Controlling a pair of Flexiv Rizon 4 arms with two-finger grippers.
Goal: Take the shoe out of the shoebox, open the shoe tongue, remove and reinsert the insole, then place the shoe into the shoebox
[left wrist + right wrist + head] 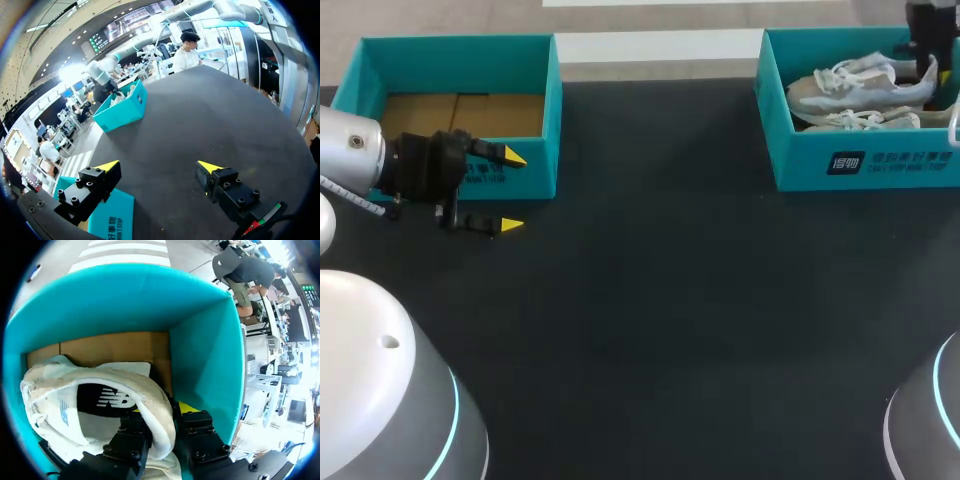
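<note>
Dark table all round, and at its far right corner the teal shoebox, with the pale shoe lying inside, heel toward the table's right edge and a second shoe right beside it. Down in that box, the right gripper: fingers drawn close together, easing off the padded heel collar, one inside the shoe's opening, the other wedged between heel and box wall. Between them, nothing but soft collar fabric. No lift to come now, with the shoe set down beside the neighbouring shoe and the fingers starting to open. Could still haul the whole box along, with that outer finger so tight against the teal wall. Calls for letting go of the shoe, then a pull straight up and clear of the wall, not sideways. Right arm up at the far right corner, wrist tipped down into the box, only a dark piece of it showing from above. Over at the far left corner, a second shoebox, bare cardboard floor showing. Just in front of it, the left gripper, level above the table, pointing toward the right edge, fingers spread wide, holding nothing. No help needed from that side to leave the shoe in the box.
</note>
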